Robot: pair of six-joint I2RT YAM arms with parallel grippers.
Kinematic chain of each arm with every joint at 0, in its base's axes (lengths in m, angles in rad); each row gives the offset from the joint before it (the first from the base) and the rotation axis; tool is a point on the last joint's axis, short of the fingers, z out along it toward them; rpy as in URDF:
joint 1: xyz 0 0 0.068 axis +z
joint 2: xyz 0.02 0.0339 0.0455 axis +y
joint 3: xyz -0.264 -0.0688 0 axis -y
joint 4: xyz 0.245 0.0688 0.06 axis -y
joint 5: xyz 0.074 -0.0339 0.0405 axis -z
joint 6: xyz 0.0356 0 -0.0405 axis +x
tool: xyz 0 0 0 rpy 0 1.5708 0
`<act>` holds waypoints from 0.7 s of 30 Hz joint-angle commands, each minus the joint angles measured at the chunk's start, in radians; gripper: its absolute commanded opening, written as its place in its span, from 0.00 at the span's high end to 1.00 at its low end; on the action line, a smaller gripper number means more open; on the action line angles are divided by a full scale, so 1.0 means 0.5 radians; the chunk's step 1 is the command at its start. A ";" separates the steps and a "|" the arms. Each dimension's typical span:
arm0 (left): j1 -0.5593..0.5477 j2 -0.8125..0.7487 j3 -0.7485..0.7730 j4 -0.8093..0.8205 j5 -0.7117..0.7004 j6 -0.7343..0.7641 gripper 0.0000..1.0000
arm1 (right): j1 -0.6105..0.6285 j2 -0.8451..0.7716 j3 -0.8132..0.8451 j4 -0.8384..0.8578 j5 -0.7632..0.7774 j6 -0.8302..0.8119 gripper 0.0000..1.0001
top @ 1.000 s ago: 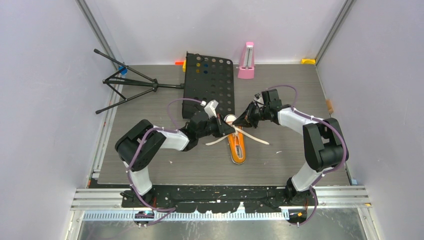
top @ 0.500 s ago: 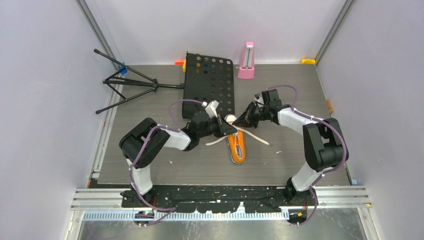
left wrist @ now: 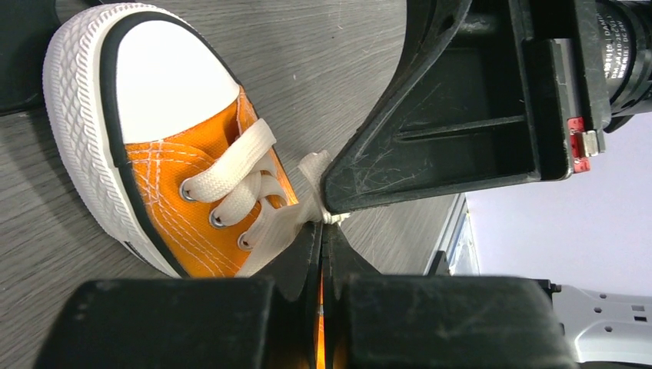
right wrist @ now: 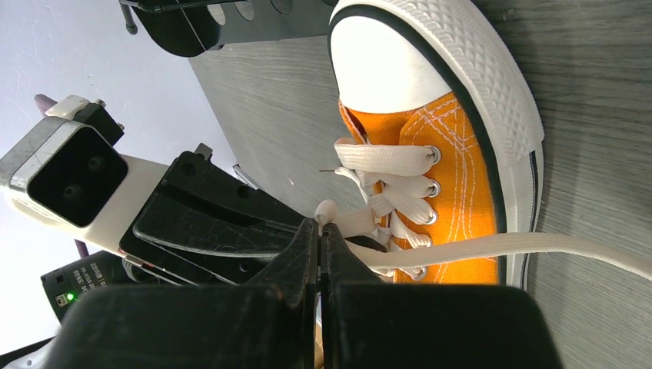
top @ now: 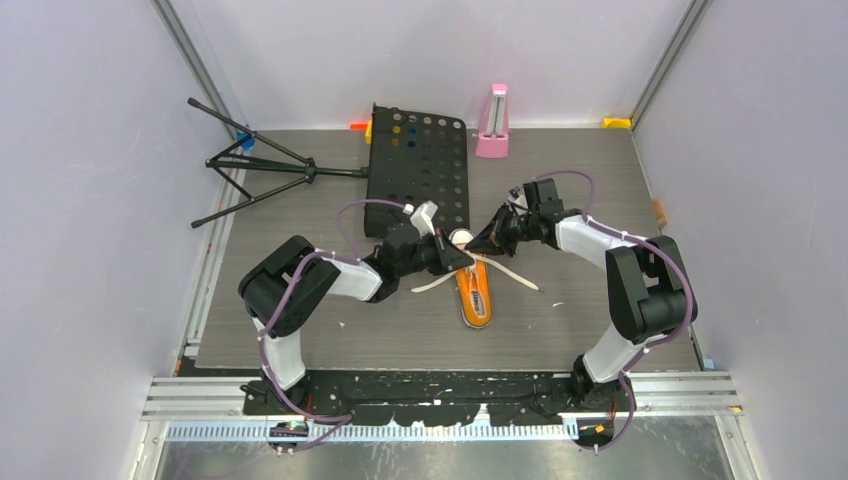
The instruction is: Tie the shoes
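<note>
"Orange canvas, white toe cap: the sneaker (top: 477,296) lies mid-frame on the grey table (top: 400,335), toe toward the top. See the laces (top: 432,284)? Loose ends trail off to both sides."

"Yes, and both pincers meet just over the eyelets. The left gripper (left wrist: 321,234) is squeezed tight on a strand there. The right gripper (right wrist: 319,229) is pinched closed on a little white nub of lace, tip to tip with the other."

"No bow yet. I'd guess they're drawing the first crossing."

"Agreed. The next move calls for an even pull apart, or the shoe may skid toward the black music stand (top: 418,165) or the pink metronome (top: 492,122) at the top."
</note>
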 commanded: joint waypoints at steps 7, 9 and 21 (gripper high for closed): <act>0.002 -0.068 0.065 -0.259 -0.146 0.109 1.00 | -0.004 -0.009 0.077 0.047 -0.040 0.019 1.00; 0.002 -0.051 0.069 -0.177 -0.124 0.087 1.00 | -0.004 -0.008 0.075 0.047 -0.037 0.018 1.00; 0.002 -0.124 0.078 -0.414 -0.275 0.181 0.97 | -0.004 -0.009 0.072 0.053 -0.041 0.022 1.00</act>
